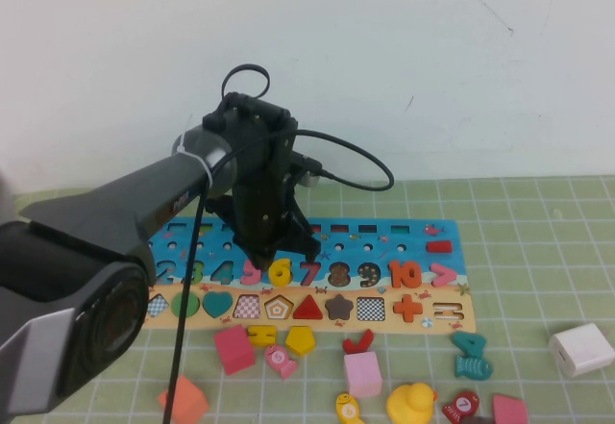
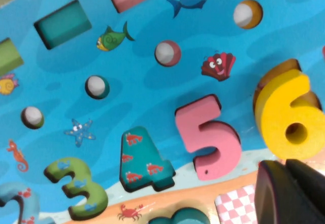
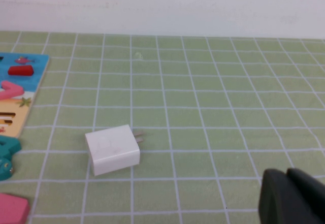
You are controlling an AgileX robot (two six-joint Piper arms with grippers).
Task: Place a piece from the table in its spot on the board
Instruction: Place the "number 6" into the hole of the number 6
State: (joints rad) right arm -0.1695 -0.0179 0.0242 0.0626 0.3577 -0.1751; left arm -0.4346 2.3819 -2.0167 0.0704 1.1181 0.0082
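The board (image 1: 384, 236) lies across the middle of the green mat, blue on top with a row of numerals and a tan strip of shapes below. The piece, a yellow 6 (image 1: 280, 272), rests on the board between the pink 5 (image 1: 252, 270) and the red 7. In the left wrist view the 6 (image 2: 289, 117) sits over its slot with a strip of brown recess showing along one edge. My left gripper (image 1: 267, 251) hovers just over the 5 and 6, shut and empty (image 2: 287, 183). My right gripper (image 3: 289, 193) is shut over bare mat, outside the high view.
A white charger (image 1: 580, 349) lies on the mat at the right, also in the right wrist view (image 3: 112, 149). Loose pieces lie in front of the board: pink block (image 1: 233, 349), yellow pentagon (image 1: 300, 339), yellow duck (image 1: 411, 403), teal piece (image 1: 471, 355), orange block (image 1: 183, 400).
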